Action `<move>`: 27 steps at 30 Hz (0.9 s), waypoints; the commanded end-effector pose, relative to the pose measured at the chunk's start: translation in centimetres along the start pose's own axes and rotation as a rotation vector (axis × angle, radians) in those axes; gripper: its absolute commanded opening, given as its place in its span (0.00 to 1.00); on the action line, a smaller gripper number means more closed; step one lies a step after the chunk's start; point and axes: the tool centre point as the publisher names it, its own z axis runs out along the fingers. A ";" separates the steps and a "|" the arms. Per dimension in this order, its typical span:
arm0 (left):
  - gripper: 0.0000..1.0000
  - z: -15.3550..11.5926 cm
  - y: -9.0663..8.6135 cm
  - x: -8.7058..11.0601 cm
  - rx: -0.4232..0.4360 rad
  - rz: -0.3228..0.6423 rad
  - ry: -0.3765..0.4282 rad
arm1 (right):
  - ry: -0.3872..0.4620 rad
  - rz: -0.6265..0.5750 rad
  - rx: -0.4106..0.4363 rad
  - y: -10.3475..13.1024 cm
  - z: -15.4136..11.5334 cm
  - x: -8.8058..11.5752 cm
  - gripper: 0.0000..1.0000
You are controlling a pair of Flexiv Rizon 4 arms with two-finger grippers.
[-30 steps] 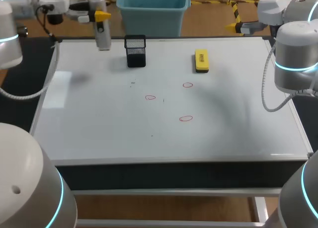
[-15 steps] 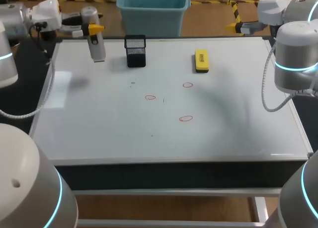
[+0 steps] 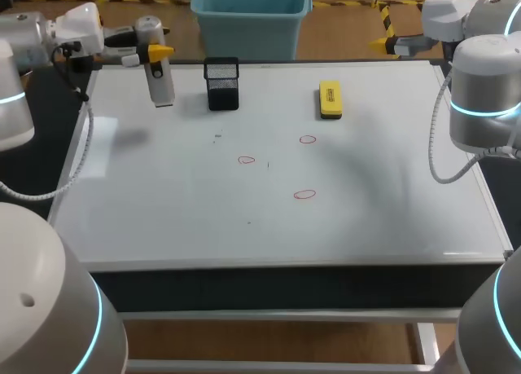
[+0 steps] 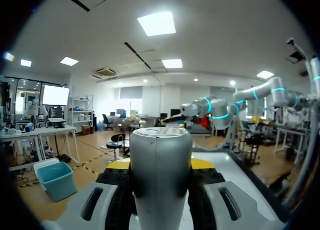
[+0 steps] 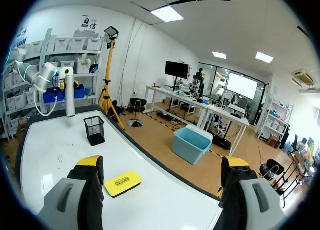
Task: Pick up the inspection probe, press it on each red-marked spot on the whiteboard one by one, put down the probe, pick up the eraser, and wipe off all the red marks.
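The left gripper [image 3: 155,51] is clamped on the inspection probe [image 3: 159,74]; in the left wrist view the grey cylinder fills the space between the two yellow fingertips [image 4: 119,164], which bear on it from both sides. The probe hangs close to upright, its lower end slightly offset from its top, over the far left corner of the whiteboard [image 3: 391,219]; contact with the board cannot be determined. The left arm [image 3: 77,24] enters horizontally from beyond that corner. The right gripper [image 5: 162,162] is released, fingers spread wide with nothing between them, and is parked beyond the far right corner; the right arm [image 3: 480,97] stands at the right edge. Compared with one second earlier, the probe and left gripper have shifted a little toward the left edge, and the probe's lean has changed; all other items are unchanged. On the whiteboard, a black mesh holder [image 3: 221,83] stands at the far edge just beside the probe, the yellow eraser [image 3: 330,99] lies near the far edge right of centre, and three red marks [image 3: 304,195] sit in the central area, well apart from the probe.
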 end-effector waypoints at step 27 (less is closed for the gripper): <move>0.00 0.0 -0.1 0.1 0.001 0.001 -0.003 | 0.997 -0.698 0.686 -4.1 6.1 6.2 1.00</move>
